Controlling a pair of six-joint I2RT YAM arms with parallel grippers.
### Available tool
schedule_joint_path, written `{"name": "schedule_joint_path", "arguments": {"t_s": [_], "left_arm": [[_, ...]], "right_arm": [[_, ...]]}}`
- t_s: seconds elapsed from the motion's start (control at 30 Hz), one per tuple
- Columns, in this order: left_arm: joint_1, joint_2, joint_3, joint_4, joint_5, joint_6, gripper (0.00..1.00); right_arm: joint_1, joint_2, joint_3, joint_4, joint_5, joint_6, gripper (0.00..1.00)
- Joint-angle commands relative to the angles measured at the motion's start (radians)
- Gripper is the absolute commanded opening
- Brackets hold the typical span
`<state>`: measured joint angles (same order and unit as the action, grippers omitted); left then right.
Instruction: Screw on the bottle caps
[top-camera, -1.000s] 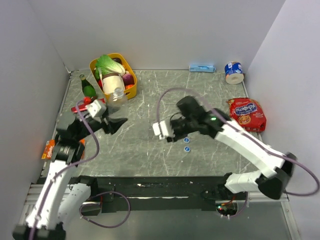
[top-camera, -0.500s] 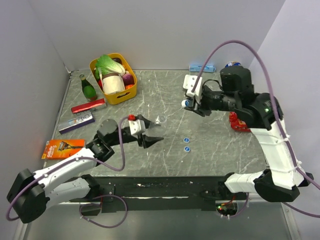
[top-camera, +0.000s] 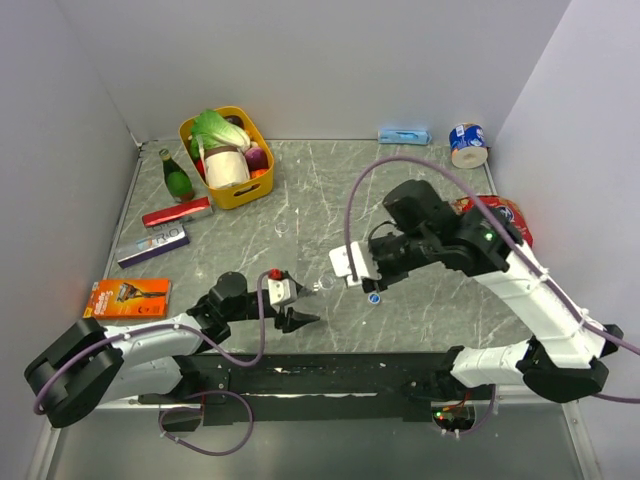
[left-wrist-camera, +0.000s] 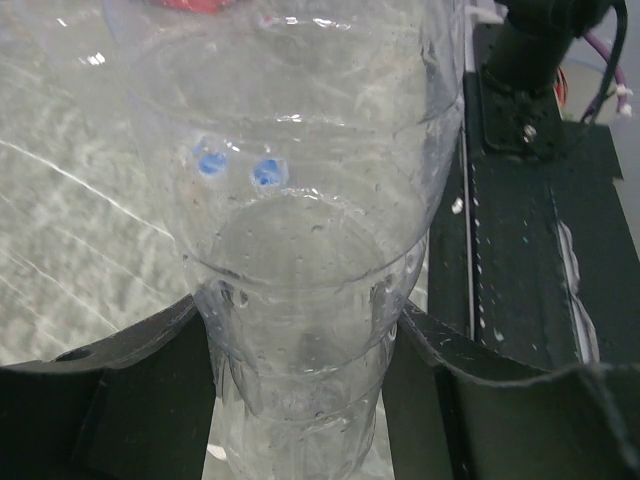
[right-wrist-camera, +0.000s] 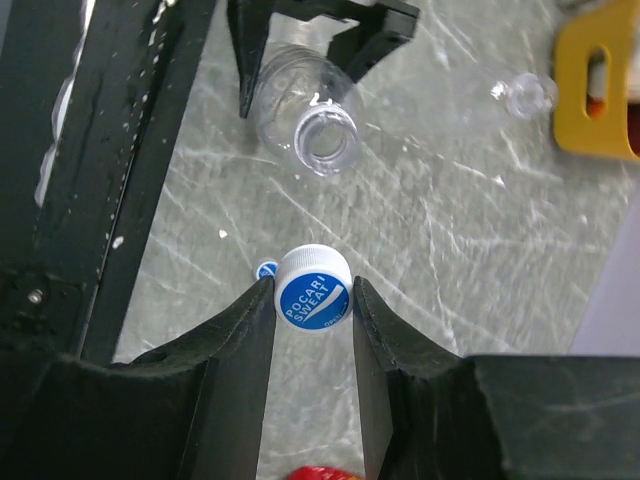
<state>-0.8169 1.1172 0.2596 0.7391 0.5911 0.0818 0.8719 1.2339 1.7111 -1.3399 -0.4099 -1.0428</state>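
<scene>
My left gripper (top-camera: 303, 306) is shut on a clear bottle (top-camera: 322, 288), low near the table's front edge; the body fills the left wrist view (left-wrist-camera: 300, 250) between the fingers (left-wrist-camera: 150, 390). The right wrist view shows its open mouth (right-wrist-camera: 322, 140). My right gripper (top-camera: 368, 274) is shut on a blue-topped white cap (right-wrist-camera: 313, 289), a short way right of that mouth. A second blue cap (top-camera: 373, 297) lies on the table below it, also in the right wrist view (right-wrist-camera: 266, 270). Another clear bottle (top-camera: 283, 228) sits mid-table. I see no third clear bottle.
A yellow basket (top-camera: 262, 140) of vegetables stands at the back left with a green bottle (top-camera: 177, 175) beside it. A red box (top-camera: 177, 212), a silver box (top-camera: 152, 243) and an orange pack (top-camera: 127, 297) lie on the left. A paper towel roll (top-camera: 467, 143) and a red snack bag (top-camera: 500, 212) are on the right.
My left arm has drawn back toward the near edge with the bottle. My right arm has come toward the near edge with the cap, close to the bottle's mouth.
</scene>
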Motion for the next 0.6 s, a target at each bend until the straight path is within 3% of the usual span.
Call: {"name": "schedule_joint_path", "arguments": {"t_s": [0.0,0.1,0.57], "left_arm": [[-0.013,-0.028,-0.043,0.088,0.036,-0.011,0.01],[-0.013,-0.031,-0.071,0.097,0.049,-0.001,0.01],[-0.018,0.039,-0.095,0.230,0.076,0.102,0.01]], "right_arm": [[0.048,0.024,-0.045,0.024,-0.032,-0.155,0.25],[0.079,0.042,-0.067,0.090,-0.056,-0.160,0.26],[0.142,0.141,-0.088,0.107,-0.113,-0.174,0.29]]}}
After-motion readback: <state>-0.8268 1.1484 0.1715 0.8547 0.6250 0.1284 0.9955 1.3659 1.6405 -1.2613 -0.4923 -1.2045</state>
